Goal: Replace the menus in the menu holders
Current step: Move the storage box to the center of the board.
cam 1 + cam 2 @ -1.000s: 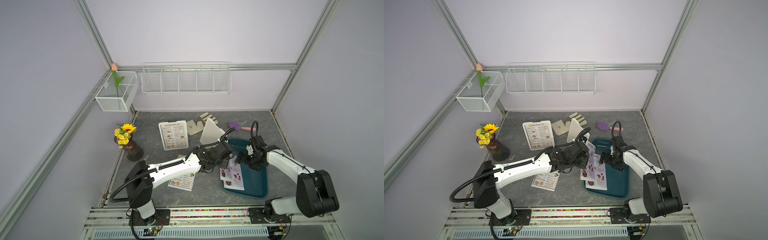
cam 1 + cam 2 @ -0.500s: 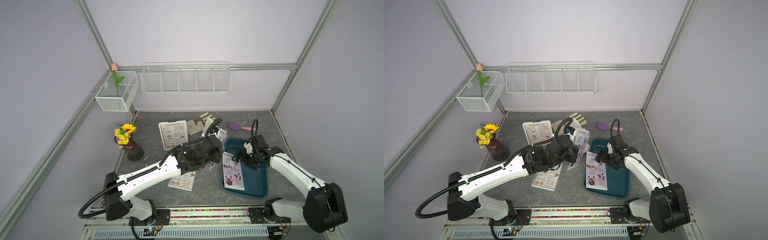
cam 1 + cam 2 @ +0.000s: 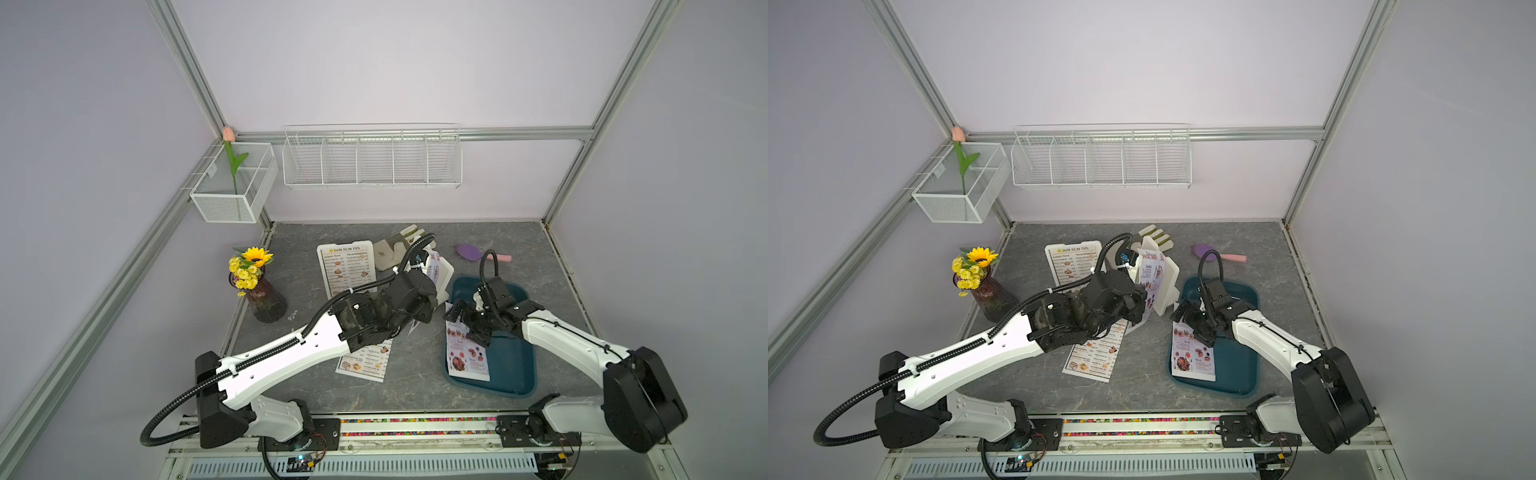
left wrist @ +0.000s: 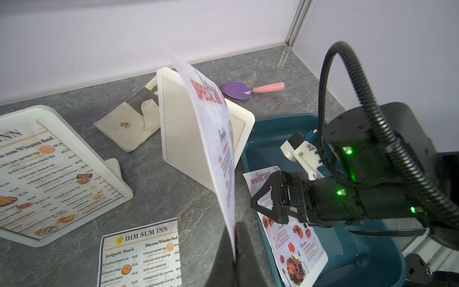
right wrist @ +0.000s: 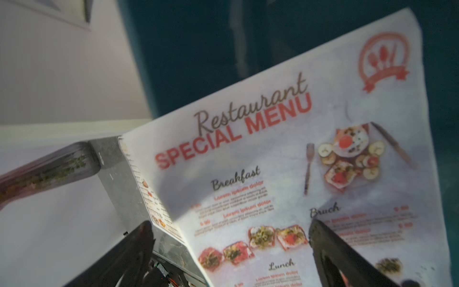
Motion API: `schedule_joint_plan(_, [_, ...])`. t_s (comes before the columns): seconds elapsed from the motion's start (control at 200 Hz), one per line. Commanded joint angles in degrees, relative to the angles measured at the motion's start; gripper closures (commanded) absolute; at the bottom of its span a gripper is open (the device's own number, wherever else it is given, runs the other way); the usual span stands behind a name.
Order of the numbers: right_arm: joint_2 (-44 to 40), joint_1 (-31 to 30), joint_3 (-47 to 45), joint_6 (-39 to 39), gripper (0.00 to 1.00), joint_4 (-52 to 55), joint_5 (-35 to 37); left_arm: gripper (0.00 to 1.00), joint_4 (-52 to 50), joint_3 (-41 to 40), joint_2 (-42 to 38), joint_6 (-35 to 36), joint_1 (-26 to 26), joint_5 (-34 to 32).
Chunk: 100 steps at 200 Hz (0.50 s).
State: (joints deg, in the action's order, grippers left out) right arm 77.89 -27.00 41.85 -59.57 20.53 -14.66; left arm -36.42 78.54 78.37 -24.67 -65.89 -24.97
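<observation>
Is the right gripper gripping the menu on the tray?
No, the right gripper stands open over the menu lying on the teal tray.

Special menu (image 4: 216, 139) now aloft beside holder (image 4: 181, 134)

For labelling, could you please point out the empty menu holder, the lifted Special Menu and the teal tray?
empty menu holder (image 4: 183, 134), left wrist view, clear front.
lifted Special Menu (image 4: 207, 93), left wrist view, red heading.
teal tray (image 3: 511, 361), in a top view, bare floor.

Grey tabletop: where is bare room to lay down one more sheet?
Bare: the strip between the loose DIM SUM INN paper sheet and the dark teal plastic tray; the back right corner behind the purple trowel. Crowded: the middle, around the empty white plastic holder.
</observation>
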Motion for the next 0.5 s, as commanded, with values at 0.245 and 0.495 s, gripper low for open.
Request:
schedule_joint_plan(0.245, [-0.4,2.7,1.2,-4.4,0.03,10.4,19.4,1.00,-2.4,-0.4,-2.9,0.4,0.2,-2.9])
schedule_joint_plan(0.495, [-4.0,8.5,1.9,-0.7,0.04,15.1,23.0,1.00,-2.3,-0.9,-3.5,0.2,0.2,-2.5])
